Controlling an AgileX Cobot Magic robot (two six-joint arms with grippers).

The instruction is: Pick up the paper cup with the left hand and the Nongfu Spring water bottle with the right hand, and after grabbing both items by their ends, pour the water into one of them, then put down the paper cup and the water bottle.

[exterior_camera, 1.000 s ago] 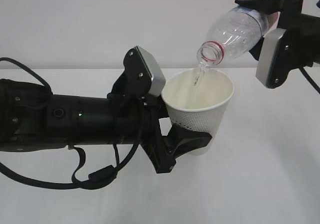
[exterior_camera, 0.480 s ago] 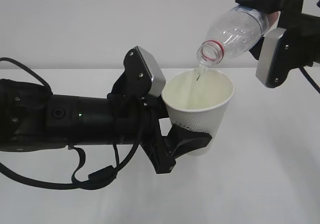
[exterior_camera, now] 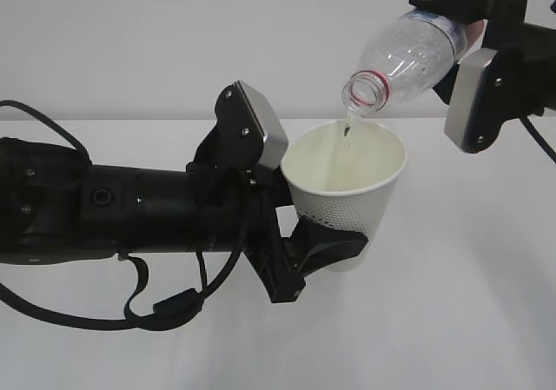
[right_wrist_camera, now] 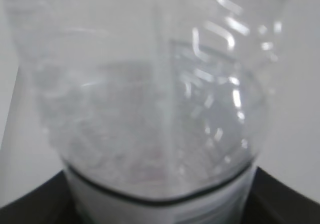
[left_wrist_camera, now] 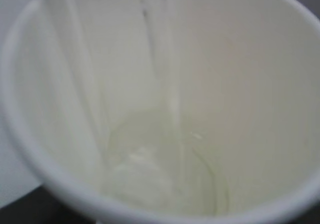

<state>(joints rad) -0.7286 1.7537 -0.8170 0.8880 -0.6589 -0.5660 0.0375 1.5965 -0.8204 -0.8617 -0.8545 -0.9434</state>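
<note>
The white paper cup (exterior_camera: 349, 186) is held upright above the table, and my left gripper (exterior_camera: 340, 244) is shut on its lower part. Above it the clear Nongfu Spring water bottle (exterior_camera: 408, 53) tilts mouth-down to the left, its red neck ring (exterior_camera: 367, 90) just over the cup's rim. My right gripper (exterior_camera: 465, 41) is shut on the bottle's far end. A thin stream of water (exterior_camera: 347, 131) drops into the cup. In the left wrist view the cup's cream inside (left_wrist_camera: 240, 84) fills the frame, with a pale pool (left_wrist_camera: 160, 171) at the bottom. The bottle (right_wrist_camera: 150, 109) fills the right wrist view.
A white table (exterior_camera: 452, 320) lies below both arms, against a plain white wall (exterior_camera: 130, 34). The left arm's black body and loose cables (exterior_camera: 156, 307) hang over the table's left half.
The stream from the bottle looks a little thinner. Both arms, the cup and the bottle keep the same places.
</note>
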